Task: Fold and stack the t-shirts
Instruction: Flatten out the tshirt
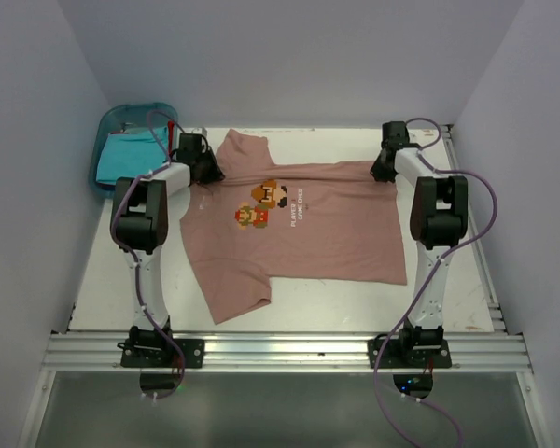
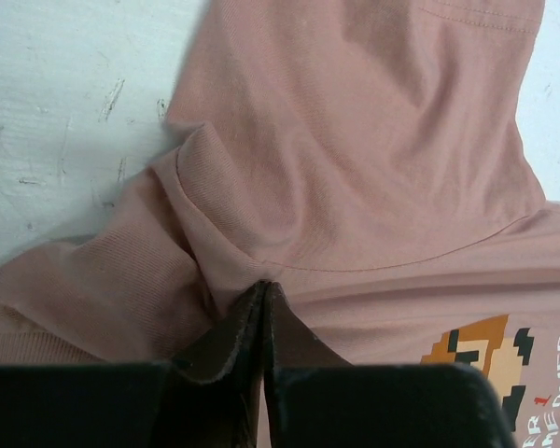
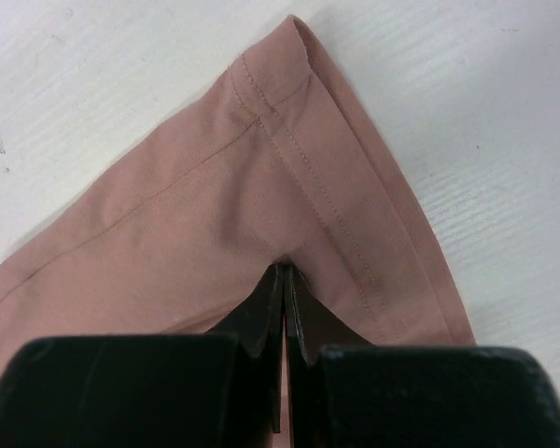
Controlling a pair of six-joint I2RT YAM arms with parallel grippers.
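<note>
Gripping the pink shirt [image 1: 308, 233] at two places along its far edge, both arms are busy with what looks like spreading the first garment flat. The left end effector [image 2: 264, 289] is shut tight on a pinch of pink cloth beside the ribbed neckband, with the pixel print just to its right in the left wrist view. The right end effector [image 3: 285, 271] is likewise pressed together on the cloth, right at a stitched hem corner that lies against the bare white surface [image 1: 121, 271].

From above, the shirt lies sideways across the middle of the surface, print up and mostly flat. One sleeve points toward the arm bases and the other sticks out past the far edge between the two arms. The far edge runs in a fairly straight line from one grip to the other. That may mean a narrow strip is already turned over there, though I cannot tell for sure.

A turquoise shirt [image 1: 126, 154] sits bunched in the blue bin [image 1: 131, 109] at the far left corner, well apart from the pink one. A thin strip of red [image 1: 172, 127] shows at the bin's right rim, with too little visible to say what it is.

My reading is that the job is near its start. No folded shirt lies anywhere on the surface and no stack exists. The pink shirt still needs folding, and the bin's contents have not been brought out.
</note>
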